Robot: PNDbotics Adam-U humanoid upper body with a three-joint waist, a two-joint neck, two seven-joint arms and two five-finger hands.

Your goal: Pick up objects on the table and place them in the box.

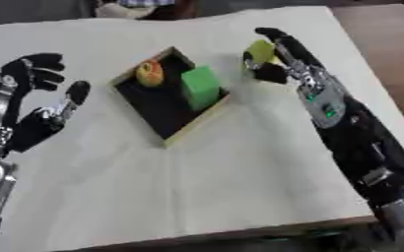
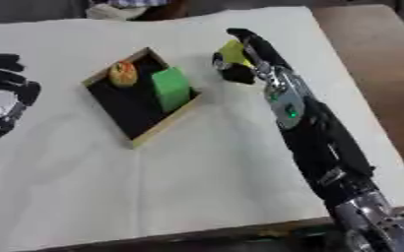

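A shallow wooden box (image 1: pixel 194 121) with a dark floor lies askew on the white table. Inside it are an orange-and-yellow round fruit (image 1: pixel 150 72) at the far corner and a green block (image 1: pixel 200 87) along the right wall. Just right of the box, my right hand (image 1: pixel 281 56) is curled around a yellow-green object (image 1: pixel 260 50), thumb below it and fingers over its far side. My left hand (image 1: pixel 35 91) hovers at the left edge, fingers relaxed and holding nothing.
The white cloth-covered table (image 1: pixel 214 182) ends at a wooden front edge near the bottom. A brown strip of bare table top shows to the right. Some items sit beyond the far edge at top.
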